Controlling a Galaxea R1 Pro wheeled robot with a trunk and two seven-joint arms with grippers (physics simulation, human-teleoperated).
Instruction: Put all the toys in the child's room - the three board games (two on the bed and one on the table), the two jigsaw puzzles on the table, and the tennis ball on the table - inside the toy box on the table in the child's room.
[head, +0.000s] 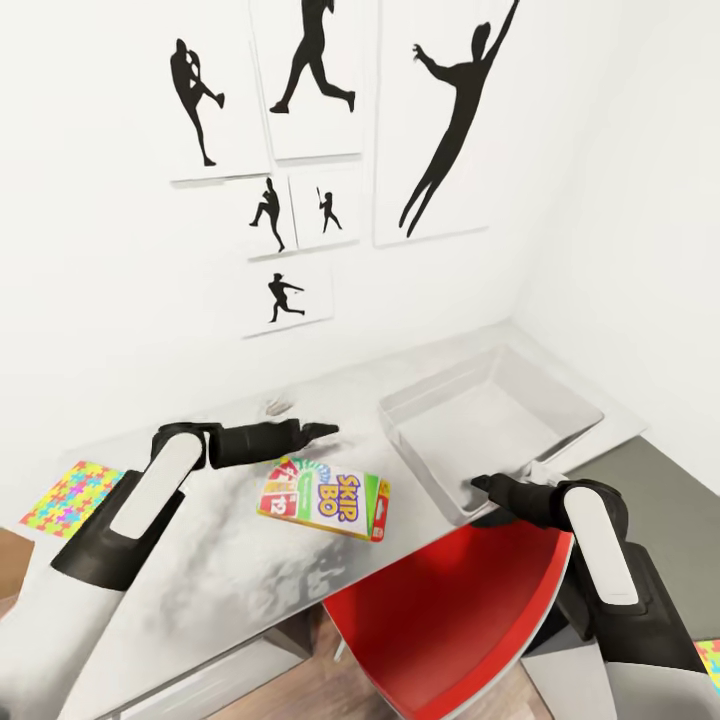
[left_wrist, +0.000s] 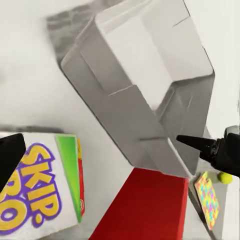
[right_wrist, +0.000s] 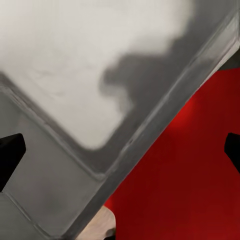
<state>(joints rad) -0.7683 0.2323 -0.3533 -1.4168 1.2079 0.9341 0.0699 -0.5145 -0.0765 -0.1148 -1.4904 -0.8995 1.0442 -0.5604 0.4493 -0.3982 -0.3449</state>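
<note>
Skip-Bo game lengthwise toward toy box

The toy box is seen from above in the head view, obliquely from the left wrist, and close-up from the right.

In the left wrist view the picture's edge cuts off the Skip-Bo box, leaving part of its lettering out of frame. The head view shows 1 jigsaw puzzle near the left edge, with the left arm covering its near corner. A sliver of another mosaic square shows at the right edge. The right claw points away, so its fingers' spread is unclear there.
</note>
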